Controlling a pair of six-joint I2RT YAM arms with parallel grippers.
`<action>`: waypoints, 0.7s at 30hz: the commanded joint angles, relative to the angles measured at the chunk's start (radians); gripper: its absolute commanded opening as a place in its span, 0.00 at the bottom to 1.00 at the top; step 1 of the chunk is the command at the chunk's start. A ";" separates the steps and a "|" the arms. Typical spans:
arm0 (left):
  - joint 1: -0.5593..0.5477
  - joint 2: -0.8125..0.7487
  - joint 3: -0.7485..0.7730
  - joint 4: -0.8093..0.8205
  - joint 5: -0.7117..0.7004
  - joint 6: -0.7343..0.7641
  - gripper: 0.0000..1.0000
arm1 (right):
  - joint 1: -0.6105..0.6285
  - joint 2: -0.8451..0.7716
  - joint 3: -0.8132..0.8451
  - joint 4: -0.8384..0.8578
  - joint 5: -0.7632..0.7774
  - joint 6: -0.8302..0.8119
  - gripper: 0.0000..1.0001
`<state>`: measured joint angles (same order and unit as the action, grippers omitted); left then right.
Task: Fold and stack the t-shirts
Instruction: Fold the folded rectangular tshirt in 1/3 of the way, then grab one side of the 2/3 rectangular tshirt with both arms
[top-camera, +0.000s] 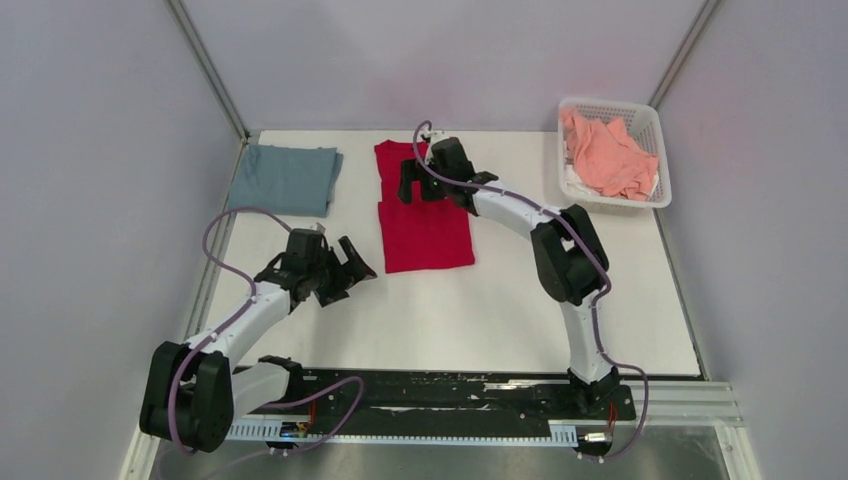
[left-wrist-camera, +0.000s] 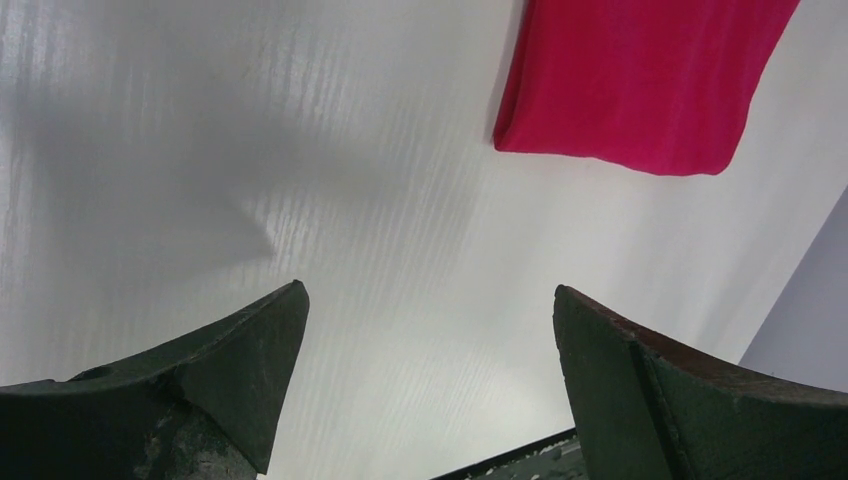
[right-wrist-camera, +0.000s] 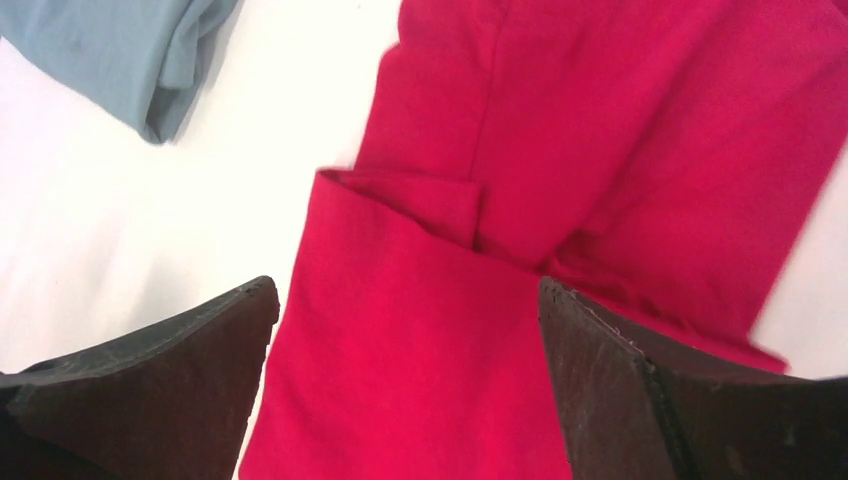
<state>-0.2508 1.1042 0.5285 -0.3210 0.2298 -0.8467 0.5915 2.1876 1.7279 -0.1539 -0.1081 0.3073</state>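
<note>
The crimson red t-shirt (top-camera: 424, 228) lies partly folded at the table's middle back; it also shows in the left wrist view (left-wrist-camera: 640, 80) and the right wrist view (right-wrist-camera: 560, 200). The blue-grey t-shirt (top-camera: 286, 178) lies folded at the back left, and a corner shows in the right wrist view (right-wrist-camera: 120, 55). The salmon pink t-shirt (top-camera: 606, 155) is crumpled in the basket. My right gripper (top-camera: 411, 188) is open just above the red shirt's upper part (right-wrist-camera: 405, 290). My left gripper (top-camera: 352, 268) is open and empty over bare table left of the red shirt (left-wrist-camera: 430, 290).
The white mesh basket (top-camera: 656, 128) stands at the back right corner. Grey walls close in the table on the left, back and right. A black rail (top-camera: 450, 390) with the arm bases runs along the near edge.
</note>
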 joint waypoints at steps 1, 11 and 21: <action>-0.017 0.045 0.021 0.077 0.019 -0.017 1.00 | -0.005 -0.224 -0.148 0.008 0.034 -0.006 1.00; -0.038 0.338 0.158 0.233 0.088 -0.043 0.87 | -0.136 -0.663 -0.755 0.023 0.029 0.199 1.00; -0.049 0.524 0.224 0.297 0.134 -0.060 0.48 | -0.197 -0.657 -0.848 0.049 -0.033 0.236 1.00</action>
<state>-0.2890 1.5944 0.7300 -0.0681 0.3439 -0.9035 0.4004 1.5154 0.8581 -0.1600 -0.0986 0.5060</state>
